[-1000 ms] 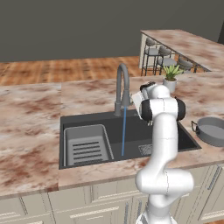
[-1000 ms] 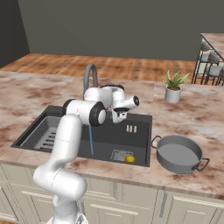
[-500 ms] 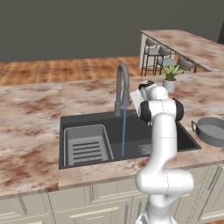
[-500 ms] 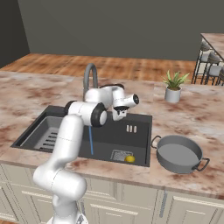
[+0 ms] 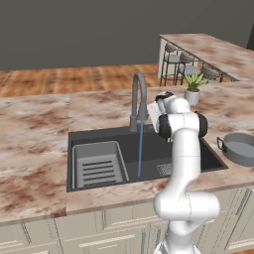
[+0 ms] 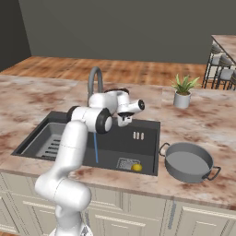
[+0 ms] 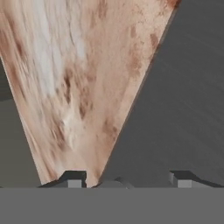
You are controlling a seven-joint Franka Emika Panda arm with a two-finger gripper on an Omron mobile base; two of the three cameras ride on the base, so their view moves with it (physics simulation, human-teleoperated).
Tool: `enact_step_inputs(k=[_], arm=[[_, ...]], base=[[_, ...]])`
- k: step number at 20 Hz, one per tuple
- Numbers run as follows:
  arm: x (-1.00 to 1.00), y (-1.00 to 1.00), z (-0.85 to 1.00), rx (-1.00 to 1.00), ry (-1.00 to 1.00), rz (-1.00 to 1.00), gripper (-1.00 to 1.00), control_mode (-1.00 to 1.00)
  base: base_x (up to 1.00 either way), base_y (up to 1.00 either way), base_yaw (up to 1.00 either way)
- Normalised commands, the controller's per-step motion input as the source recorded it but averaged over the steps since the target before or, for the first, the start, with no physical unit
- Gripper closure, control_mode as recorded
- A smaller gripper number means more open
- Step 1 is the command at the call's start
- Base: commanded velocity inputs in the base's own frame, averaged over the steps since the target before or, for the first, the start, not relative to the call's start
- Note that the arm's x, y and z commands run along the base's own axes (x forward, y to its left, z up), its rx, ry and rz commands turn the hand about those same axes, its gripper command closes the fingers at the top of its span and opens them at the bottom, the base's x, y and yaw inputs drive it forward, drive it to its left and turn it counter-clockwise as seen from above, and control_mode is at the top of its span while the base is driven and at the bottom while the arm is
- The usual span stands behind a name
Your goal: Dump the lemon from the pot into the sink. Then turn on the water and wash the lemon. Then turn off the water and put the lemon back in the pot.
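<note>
Lemon under wash, water running

The small yellow lemon [image 6: 137, 167] lies on the dark rectangular sink's [image 6: 148, 127] drain grate, below and forward of the empty, part-open end effector [image 6: 123, 121] by the faucet.

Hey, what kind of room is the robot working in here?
Most likely a home kitchen, computer-rendered: a sink with a running faucet set in a marble counter, cabinets below, and bar stools at a second counter behind.
</note>
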Motion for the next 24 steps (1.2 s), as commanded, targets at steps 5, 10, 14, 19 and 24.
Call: enact_step_inputs(k=[5, 10, 14, 19, 24], arm=[[0.00, 0.95, 0.00, -0.01, -0.13, 0.00, -1.00, -1.00], [0.00, 1.00, 0.05, 0.00, -0.20, 0.03, -1.00, -1.00], [0.02, 0.99, 0.10, 0.00, -0.25, 0.08, -1.00, -1.00], [-0.02, 0.42, 0.21, 0.00, -0.23, 0.08, -1.00, -1.00], [-0.44, -0.75, 0.58, 0.02, -0.23, 0.09, -1.00, -1.00]], base=[[0.00, 0.00, 0.00], [0.00, 0.00, 0.00], [0.00, 0.00, 0.00], [0.00, 0.00, 0.00], [0.00, 0.00, 0.00]])
